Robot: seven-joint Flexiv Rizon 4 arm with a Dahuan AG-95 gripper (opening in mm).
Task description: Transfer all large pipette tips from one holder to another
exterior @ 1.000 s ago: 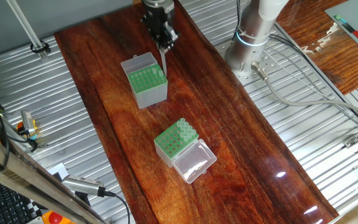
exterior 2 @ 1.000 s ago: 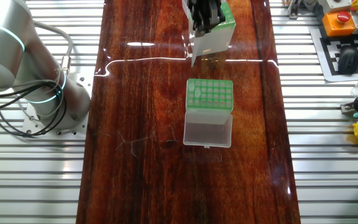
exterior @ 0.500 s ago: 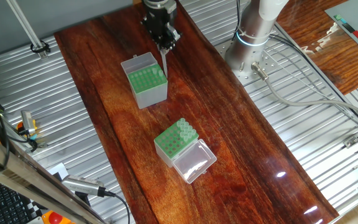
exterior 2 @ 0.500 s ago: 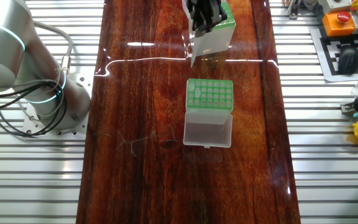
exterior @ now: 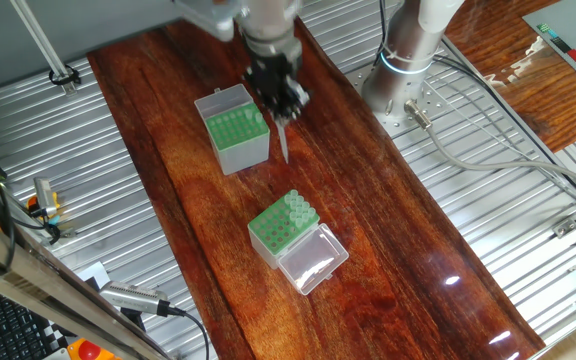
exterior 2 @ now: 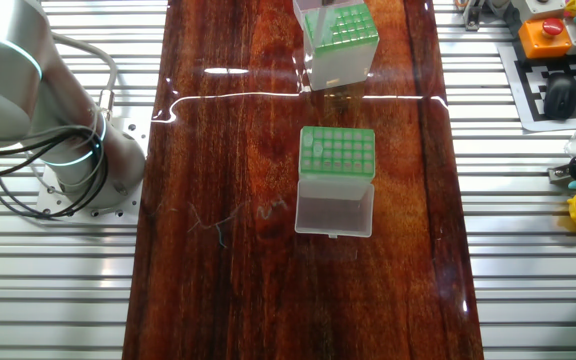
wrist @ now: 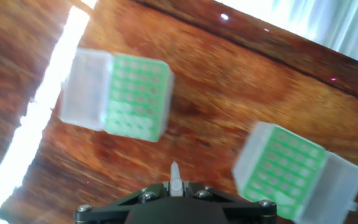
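The black two-finger tool hangs in mid-air over the glossy, dark red-brown wooden surface, just beside the taller box with grey-translucent plastic sides and a green, hole-dotted top plate. It's clenched on one slim, pale translucent pipette tip, cone pointing straight down, clear of the wood. In the hand view the tool grips the round collar and the tapered tip pokes out between the fingers, though motion blur softens everything there.

Off to one side in the hand view sits the taller box, its green plate a neat grid of round holes. On the other side is the shorter, squarer box with a green hole-dotted top and its large clear hinged lid lying open flat on the wood.

In the first fixed view a cluster of pale tips stands upright along one edge of the shorter box, collars proud of the plate. The clear lid gleams beside it.

The other fixed view shows both boxes in line, the shorter beyond the taller; the tool itself is out of that picture.
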